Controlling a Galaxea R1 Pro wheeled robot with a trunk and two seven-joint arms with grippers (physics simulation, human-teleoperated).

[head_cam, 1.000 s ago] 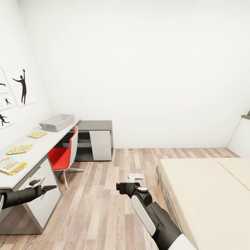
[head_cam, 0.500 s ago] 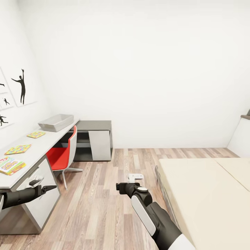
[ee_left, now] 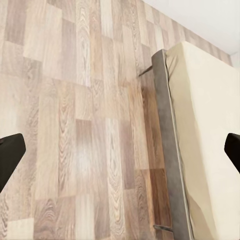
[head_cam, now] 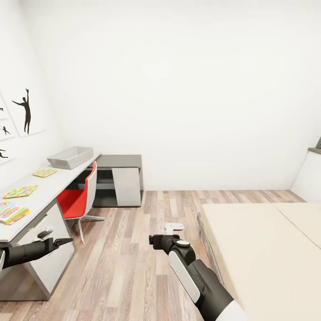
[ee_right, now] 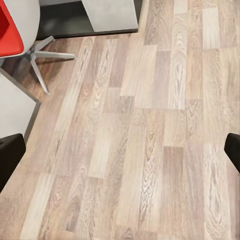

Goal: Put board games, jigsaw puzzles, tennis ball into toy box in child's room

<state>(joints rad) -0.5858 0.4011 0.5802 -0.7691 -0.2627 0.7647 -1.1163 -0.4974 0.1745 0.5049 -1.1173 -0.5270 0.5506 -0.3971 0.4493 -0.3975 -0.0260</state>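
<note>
While the head view looks across a child's room, the table [head_cam: 53, 180] runs along the left wall with the toy box [head_cam: 70, 157] at its far end. 2 jigsaw puzzles lie flat on the top nearer the camera than the box — one [head_cam: 44, 172] close to it, the other [head_cam: 20, 191] further along, well apart. A board game [head_cam: 12, 212] sits at the near end, by the frame's left edge. Tennis ball: can't make it out. A red chair [head_cam: 79, 199] is tucked under the table; a dark grey shelf unit [head_cam: 117, 179] stands beyond it against the far wall. The bed [head_cam: 263, 249] takes the lower right, mattress plain beige. Left gripper [head_cam: 65, 240] hangs low in front of the table's side panel, holding nothing, fingers look close together from here. Right gripper [head_cam: 154, 241] is out over the wood floor [head_cam: 133, 267], between table and bed; can't tell its jaws from this angle.

Left wrist view: both fingertips [ee_left: 10, 155] sit at opposite frame edges — jaws wide, nothing between them. Below: floor and the bed's grey frame [ee_left: 167, 135] with mattress edge.

Right wrist view: fingertips [ee_right: 10, 152] again at opposite edges, jaws wide, empty. Floor below, chair's seat [ee_right: 10, 30] and star base [ee_right: 45, 55] in one corner, shelf unit's pale panel [ee_right: 110, 12] nearby.
</note>
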